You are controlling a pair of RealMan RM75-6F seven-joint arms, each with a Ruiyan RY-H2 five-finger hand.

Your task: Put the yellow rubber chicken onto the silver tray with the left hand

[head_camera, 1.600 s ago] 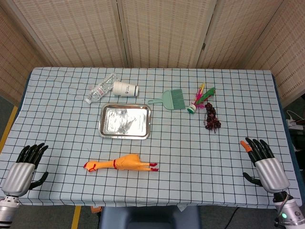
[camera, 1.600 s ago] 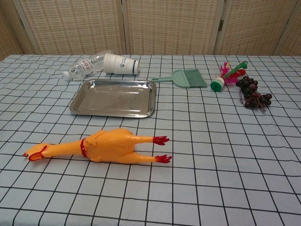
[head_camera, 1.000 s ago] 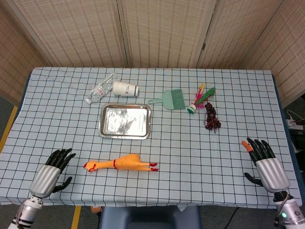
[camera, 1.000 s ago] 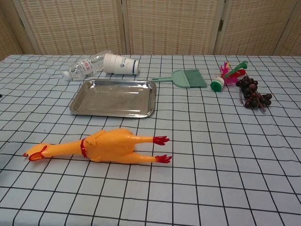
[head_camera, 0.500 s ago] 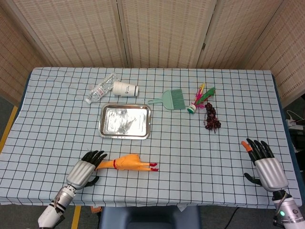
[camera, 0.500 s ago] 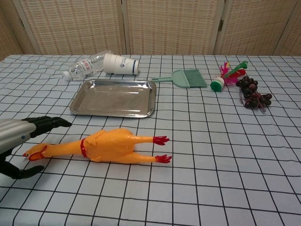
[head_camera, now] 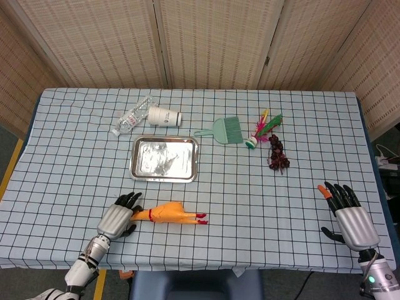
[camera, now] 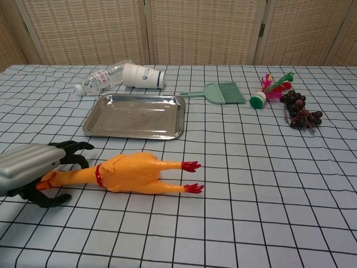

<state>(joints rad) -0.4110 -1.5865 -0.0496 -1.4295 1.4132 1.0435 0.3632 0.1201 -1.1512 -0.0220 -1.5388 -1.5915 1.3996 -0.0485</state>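
The yellow rubber chicken lies on its side near the table's front edge, red feet pointing right. My left hand is at its head end, fingers spread over and around the neck and beak; no firm grip shows. The silver tray sits bare just behind the chicken. My right hand rests open at the front right of the table, far from everything.
Behind the tray lie a tipped paper cup and a plastic bottle. A green brush, a feathered shuttlecock and dark grapes sit to the right.
My left hand has travelled right along the front edge from the far left and now reaches over the chicken's head. The chicken and my right hand have not moved.
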